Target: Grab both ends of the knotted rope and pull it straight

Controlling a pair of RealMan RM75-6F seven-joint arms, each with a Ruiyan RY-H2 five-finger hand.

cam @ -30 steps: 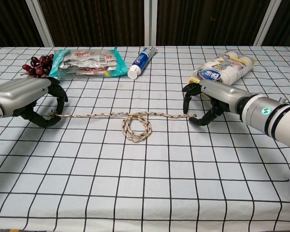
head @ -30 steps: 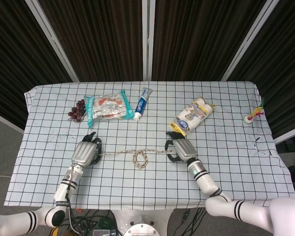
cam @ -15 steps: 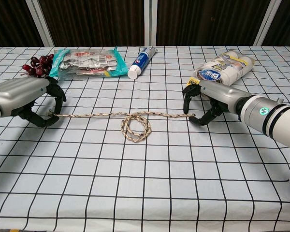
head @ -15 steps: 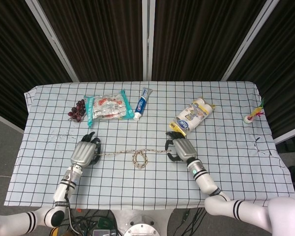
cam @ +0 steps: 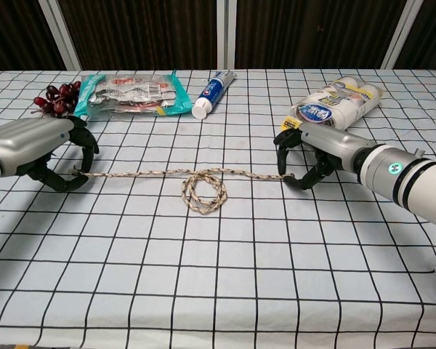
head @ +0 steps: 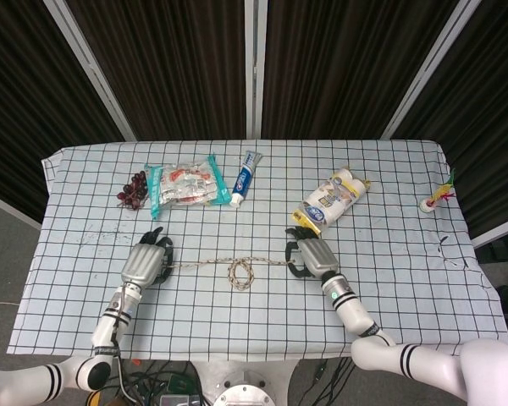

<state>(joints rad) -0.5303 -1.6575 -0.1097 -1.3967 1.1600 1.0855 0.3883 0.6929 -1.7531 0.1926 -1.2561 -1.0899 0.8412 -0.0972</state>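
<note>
The rope point(cam: 196, 183) lies on the checked desk point(cam: 225, 291) between the two hands, its knot loop slack at the middle; the left hand point(cam: 40, 149) curls its fingers around one end, the right hand point(cam: 309, 156) around the other, though whether either truly pinches is unclear; grabbing looks nearly done, pulling straight remains.

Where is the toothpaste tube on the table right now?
In the head view the toothpaste tube lies at the far middle of the table, just right of the snack packet and left of the tissue pack.
</note>
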